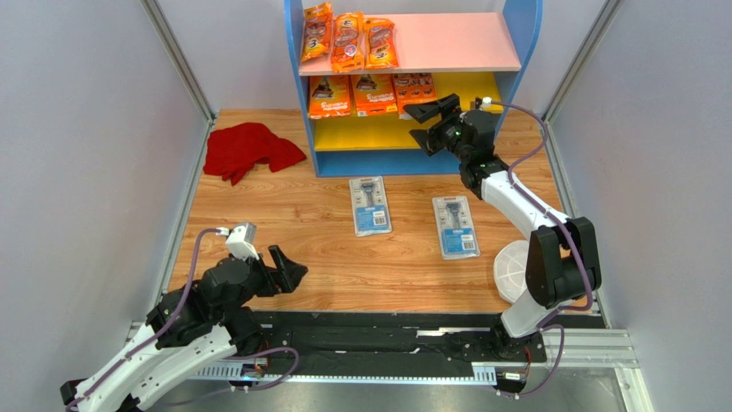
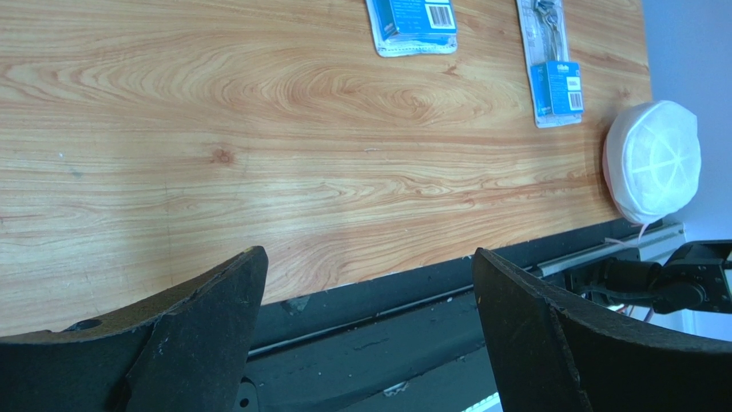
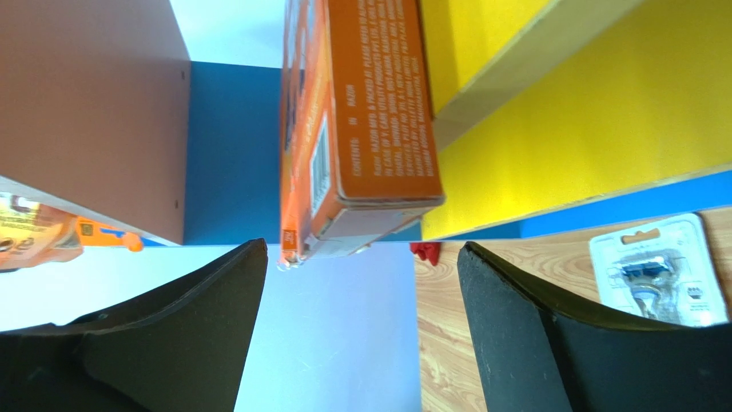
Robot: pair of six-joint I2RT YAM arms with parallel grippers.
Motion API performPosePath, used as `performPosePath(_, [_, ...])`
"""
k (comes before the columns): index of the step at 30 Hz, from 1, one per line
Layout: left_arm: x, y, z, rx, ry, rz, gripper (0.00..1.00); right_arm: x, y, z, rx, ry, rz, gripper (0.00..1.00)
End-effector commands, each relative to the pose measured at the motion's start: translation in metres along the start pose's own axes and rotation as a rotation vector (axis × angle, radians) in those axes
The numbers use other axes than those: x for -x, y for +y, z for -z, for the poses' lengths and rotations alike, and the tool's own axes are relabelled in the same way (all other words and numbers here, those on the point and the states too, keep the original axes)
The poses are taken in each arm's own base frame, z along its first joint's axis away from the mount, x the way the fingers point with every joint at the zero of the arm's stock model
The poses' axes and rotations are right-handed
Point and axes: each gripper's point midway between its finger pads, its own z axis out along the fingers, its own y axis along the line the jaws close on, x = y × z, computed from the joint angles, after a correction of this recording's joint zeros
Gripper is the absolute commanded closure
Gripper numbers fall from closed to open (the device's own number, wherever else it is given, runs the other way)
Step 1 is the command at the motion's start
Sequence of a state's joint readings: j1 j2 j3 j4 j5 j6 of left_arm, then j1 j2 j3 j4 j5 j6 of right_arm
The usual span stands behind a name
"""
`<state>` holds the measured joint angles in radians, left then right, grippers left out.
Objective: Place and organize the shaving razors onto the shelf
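Note:
The shelf [image 1: 464, 43] stands at the back. Three narrow orange bags [image 1: 348, 39] of shaving razors lie on its pink top board, and three orange boxes [image 1: 371, 93] stand on the upper yellow board. Two grey-blue blister cards [image 1: 371, 206] [image 1: 454, 227] lie flat on the table in front. My right gripper [image 1: 419, 124] is open just off the rightmost orange box [image 3: 361, 129], which stands free on the yellow board [image 3: 558, 137] beyond the fingertips. My left gripper [image 1: 288, 270] is open and empty over the near left of the table.
A red cloth [image 1: 249, 150] lies left of the shelf. A round white lidded dish [image 1: 514, 270] sits by the right arm's base. Grey walls close in both sides. In the left wrist view, both blister cards [image 2: 412, 21] [image 2: 554, 69] and the dish [image 2: 653, 159] show ahead.

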<state>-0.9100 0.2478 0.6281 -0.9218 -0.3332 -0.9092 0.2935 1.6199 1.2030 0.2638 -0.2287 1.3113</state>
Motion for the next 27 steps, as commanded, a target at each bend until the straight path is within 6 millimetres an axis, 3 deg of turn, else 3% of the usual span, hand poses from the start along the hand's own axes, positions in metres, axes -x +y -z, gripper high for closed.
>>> performPosePath(1, [0.003,-0.008,0.000,-0.042,-0.013,-0.011,0.02,0.002,0.031,0.009,0.039,0.014,0.080,0.14])
performPosePath(2, [0.002,-0.008,-0.001,-0.042,-0.009,-0.012,0.02,0.003,0.040,0.009,0.052,0.022,0.089,0.14])
performPosePath(6, [0.000,-0.008,-0.004,-0.039,0.000,-0.020,0.02,-0.009,0.019,0.016,-0.009,0.073,0.090,0.13])
performPosePath(7, [0.000,-0.009,-0.004,-0.039,0.002,-0.024,0.02,-0.010,0.022,0.024,0.003,0.072,0.101,0.13])
performPosePath(8, [0.000,-0.009,-0.004,-0.036,0.002,-0.028,0.02,-0.014,0.016,0.029,-0.005,0.079,0.106,0.13])
performPosePath(9, [0.000,-0.009,-0.005,-0.033,0.007,-0.031,0.02,-0.020,-0.004,0.035,-0.041,0.090,0.101,0.13])
performPosePath(11, [-0.001,-0.010,-0.006,-0.031,0.017,-0.040,0.02,-0.024,-0.007,0.053,-0.040,0.086,0.140,0.12])
performPosePath(16, [-0.005,-0.010,-0.011,-0.021,0.038,-0.058,0.02,-0.036,-0.055,0.106,-0.200,0.104,0.265,0.11])
performPosePath(19, [-0.007,-0.010,-0.014,-0.025,0.041,-0.061,0.02,-0.029,-0.078,0.137,-0.338,0.096,0.411,0.11])
performPosePath(21, [-0.008,-0.010,-0.014,-0.025,0.046,-0.063,0.02,-0.017,-0.104,0.163,-0.495,0.085,0.543,0.11])
performPosePath(24, [-0.009,-0.011,-0.014,-0.029,0.050,-0.066,0.02,0.010,-0.125,0.196,-0.691,0.041,0.712,0.11])
performPosePath(27, [-0.009,-0.011,-0.015,-0.029,0.050,-0.071,0.02,0.023,-0.141,0.216,-0.820,0.035,0.796,0.12])
